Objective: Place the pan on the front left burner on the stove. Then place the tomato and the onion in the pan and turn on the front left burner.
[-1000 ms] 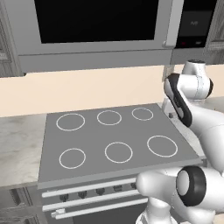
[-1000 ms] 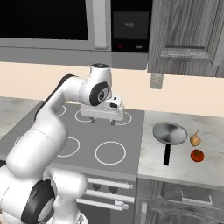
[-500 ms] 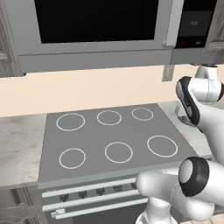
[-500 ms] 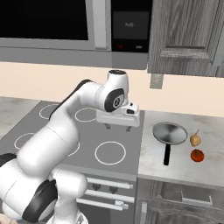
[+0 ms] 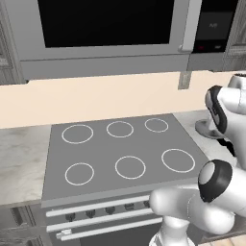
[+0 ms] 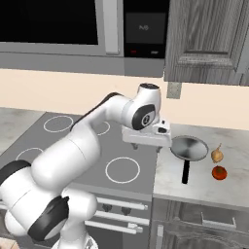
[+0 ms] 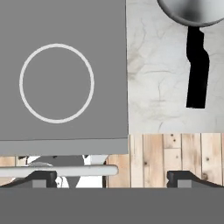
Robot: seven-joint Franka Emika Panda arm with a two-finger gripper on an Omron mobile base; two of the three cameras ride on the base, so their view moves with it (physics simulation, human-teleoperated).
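Home kitchen, rendered. Evidence: grey six-ring stove (image 5: 120,153) with knobs and bar handles at 6 o'clock, built-in microwave (image 5: 105,33) at 12 above it, marble-look counter (image 6: 199,180) at 3, grey wood wall cabinet (image 6: 209,39) at 1, plank floor (image 7: 175,153).

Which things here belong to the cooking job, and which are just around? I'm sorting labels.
Job: pan, tomato, onion, stove, front left burner.
Just around: microwave, cabinet, counter.
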